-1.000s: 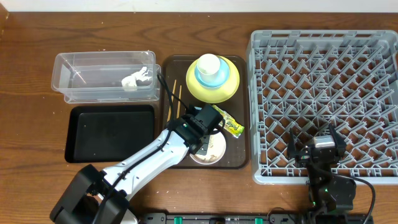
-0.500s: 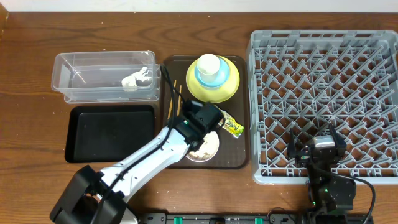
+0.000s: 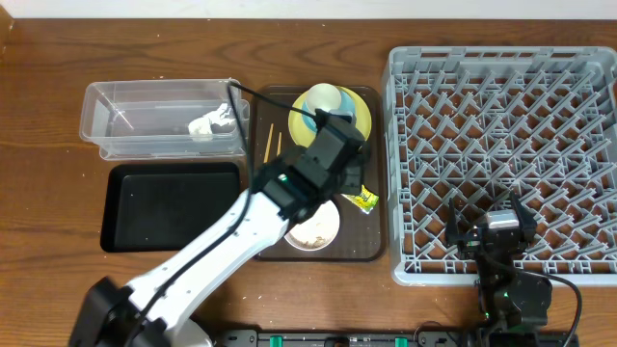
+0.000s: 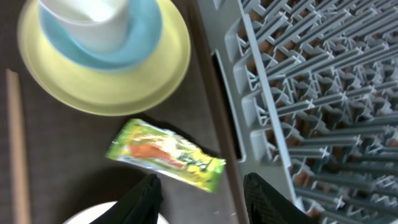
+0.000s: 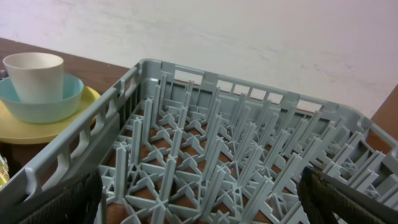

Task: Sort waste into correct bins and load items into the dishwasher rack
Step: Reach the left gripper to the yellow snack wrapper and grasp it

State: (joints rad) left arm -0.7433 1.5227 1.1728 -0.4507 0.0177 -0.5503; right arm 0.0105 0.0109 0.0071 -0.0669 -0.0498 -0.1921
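The left pincer (image 4: 204,185) hangs part-open and empty over the snack wrapper (image 4: 165,154) on the brown serving tray (image 4: 68,149). A white cup (image 4: 93,15) sits in a light blue bowl (image 4: 144,38) on the yellow plate (image 4: 124,90). The clear tub (image 3: 96,96) holds a crumpled napkin (image 3: 207,123). The right pincer (image 5: 199,186) gapes empty over the dishwasher rack (image 5: 186,155).

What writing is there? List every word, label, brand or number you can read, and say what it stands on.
The snack wrapper: dark print on yellow-green, too blurred in the left wrist view and too small overhead to read.
No text shows on the yellow plate, light blue bowl, white cup, dishwasher rack, clear tub or black tray.
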